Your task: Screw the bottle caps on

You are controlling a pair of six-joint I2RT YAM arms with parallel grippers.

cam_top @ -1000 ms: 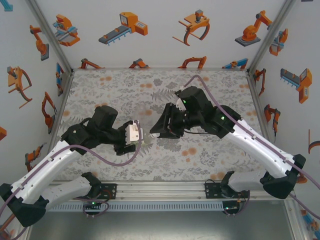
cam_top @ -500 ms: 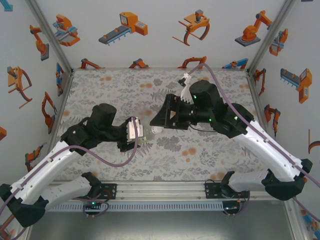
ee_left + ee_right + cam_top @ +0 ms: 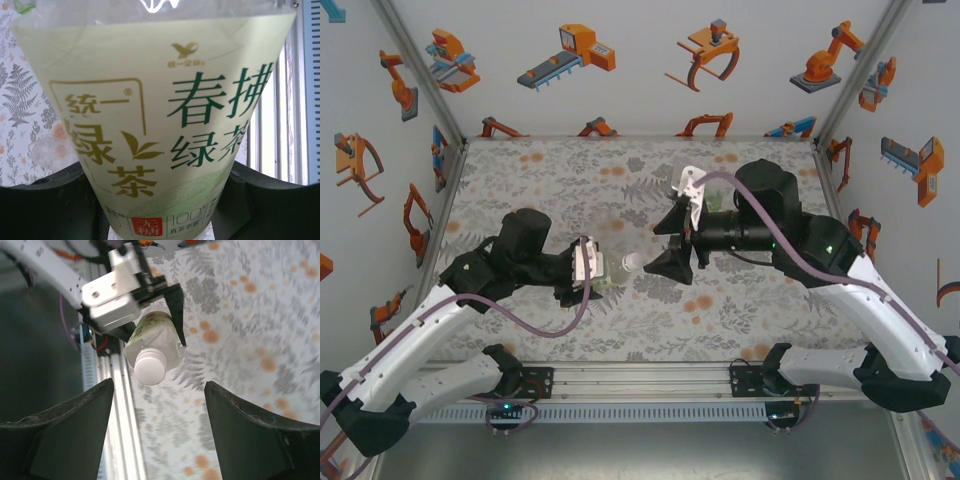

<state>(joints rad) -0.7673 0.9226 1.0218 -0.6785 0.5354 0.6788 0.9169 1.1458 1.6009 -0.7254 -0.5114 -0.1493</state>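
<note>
- Grey floral mat (image 3: 540,190) with orange blotches covers the table, and white walls (image 3: 620,90) printed with orange robot drawings close it in on three sides.
- We see the bottle (image 3: 613,271) held a little left of the table's middle, tilted steeply above the mat, with its neck pointing up and toward the right arm.
- A white cap (image 3: 633,262) sits on that neck. We cannot tell how far it is screwed down.
- From the left wrist, the bottle's pale yellow-green label carries green and gold Chinese characters, with clear plastic above it.
- Our left gripper (image 3: 592,273) is clamped around the bottle's body. In its wrist view a black finger (image 3: 45,200) presses each side of the label.
- Our right gripper (image 3: 670,245) stands just beside the cap on the side away from the bottle. Its jaws are spread wide and nothing is in them.
- From above, a strip of mat shows between the cap and the nearer right finger, so they are apart.
- From the right wrist, the cap faces the camera at a slant. The two dark fingers (image 3: 65,430) rise at either lower corner and touch neither cap nor bottle.
- A metal rail (image 3: 640,380) runs along the near edge of the table, and both arms are bolted to it.
</note>
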